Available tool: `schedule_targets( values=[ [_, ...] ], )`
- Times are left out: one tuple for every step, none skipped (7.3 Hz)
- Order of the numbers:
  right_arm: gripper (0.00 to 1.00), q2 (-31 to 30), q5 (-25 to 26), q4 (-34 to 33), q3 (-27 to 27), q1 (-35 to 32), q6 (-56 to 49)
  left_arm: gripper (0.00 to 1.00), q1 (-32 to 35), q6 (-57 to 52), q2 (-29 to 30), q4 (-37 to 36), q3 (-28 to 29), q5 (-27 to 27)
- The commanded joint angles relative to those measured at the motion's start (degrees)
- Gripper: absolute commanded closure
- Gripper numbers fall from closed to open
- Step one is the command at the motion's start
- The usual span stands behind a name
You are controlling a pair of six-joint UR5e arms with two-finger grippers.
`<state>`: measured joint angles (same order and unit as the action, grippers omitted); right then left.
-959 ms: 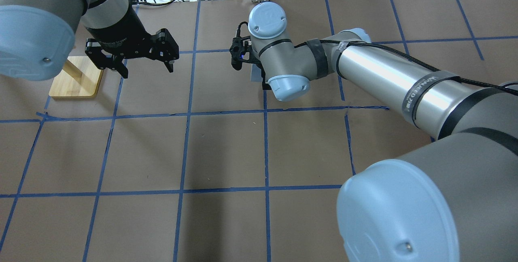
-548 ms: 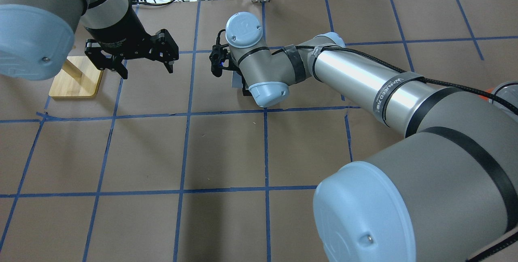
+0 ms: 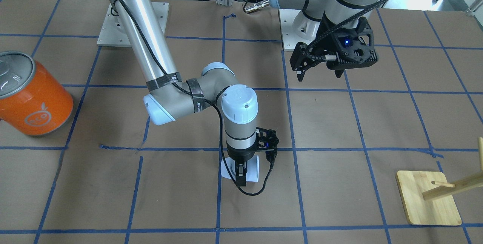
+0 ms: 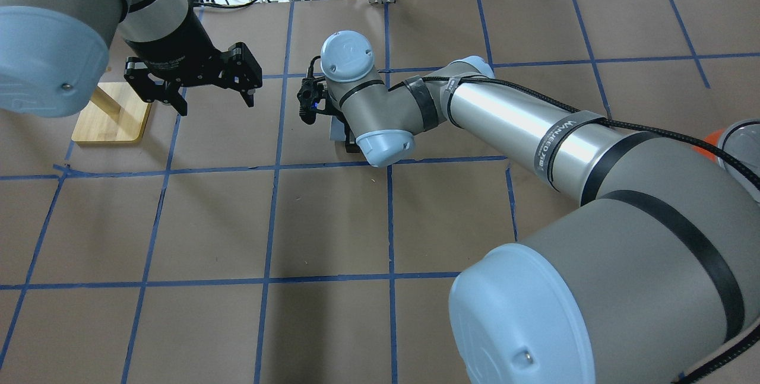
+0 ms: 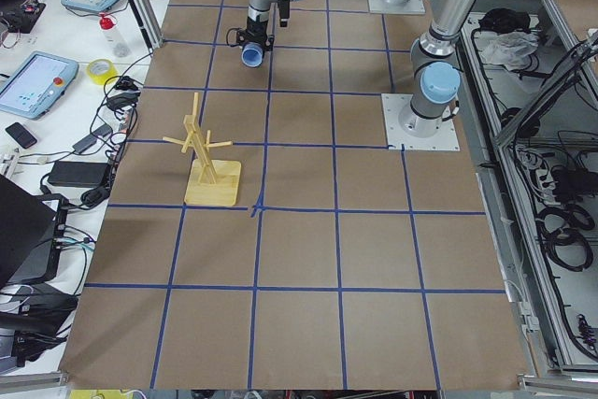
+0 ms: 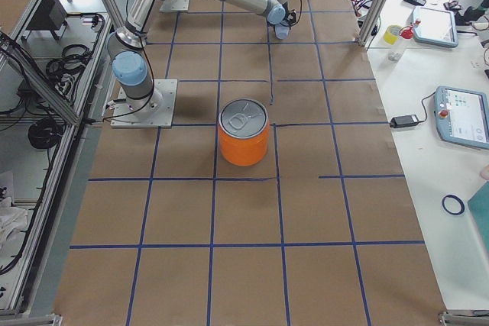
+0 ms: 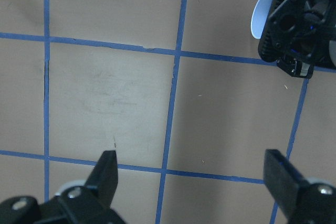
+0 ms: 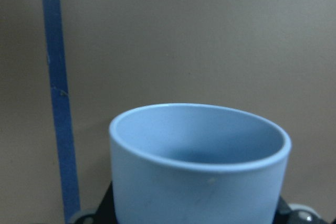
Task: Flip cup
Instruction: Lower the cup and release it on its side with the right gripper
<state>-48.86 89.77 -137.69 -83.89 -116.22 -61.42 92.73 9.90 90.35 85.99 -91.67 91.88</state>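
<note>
right gripper (image 3: 241,174) clamped on the cup (image 3: 253,168), low over the table (image 3: 339,198) near its centre. left gripper (image 3: 320,75) jaws spread, empty, at 1 o'clock from the cup in the front-facing view.

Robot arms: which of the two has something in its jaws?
The right gripper, pointing straight down, has the pale blue cup clamped between its jaws; the left gripper hangs with jaws wide apart, empty.

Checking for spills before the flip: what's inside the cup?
Only bare blue inner wall shows inside the cup, no contents. The near rim hides its floor, so the bottom cannot be checked.
</note>
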Motion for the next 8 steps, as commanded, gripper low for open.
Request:
schedule_targets(
  values=[
    [0.00, 0.0, -4.2, -0.5, 0.0, -0.2, 0.5, 0.00, 0.0, -0.1, 0.0, 0.0, -0.1, 0.0],
    [0.00, -0.2, -4.2, -0.9, 0.4, -0.2, 0.5, 0.00, 0.0, 0.0, 0.0, 0.0, -0.1, 0.0],
    [0.00, -2.0, -4.2, -1.0, 0.9, -0.1, 0.6, 0.00, 0.0, -0.1, 0.0, 0.0, -0.1, 0.0],
    [0.00, -3.6, -4.2, -0.6, 0.9, 1.2, 0.6, 0.00, 0.0, -0.1, 0.0, 0.0, -0.1, 0.0],
    [0.00, -4.9, -4.1, -0.6, 1.1, 2.7, 3.4, 0.00, 0.0, -0.1, 0.0, 0.1, -0.1, 0.1],
    [0.00, -7.4, -4.2, -0.4, 1.0, 6.1, 9.2, 0.00, 0.0, -0.1, 0.0, 0.1, -0.2, 0.1],
    [0.00, -10.3, -4.7, 1.7, 0.8, 9.3, 15.7, 0.00, 0.0, -0.1, 0.0, 0.1, -0.2, 0.1],
    [0.00, -13.8, -3.0, 4.2, 0.1, 11.5, 21.5, 0.00, 0.0, -0.1, 0.0, 0.1, -0.2, 0.1]
  ],
)
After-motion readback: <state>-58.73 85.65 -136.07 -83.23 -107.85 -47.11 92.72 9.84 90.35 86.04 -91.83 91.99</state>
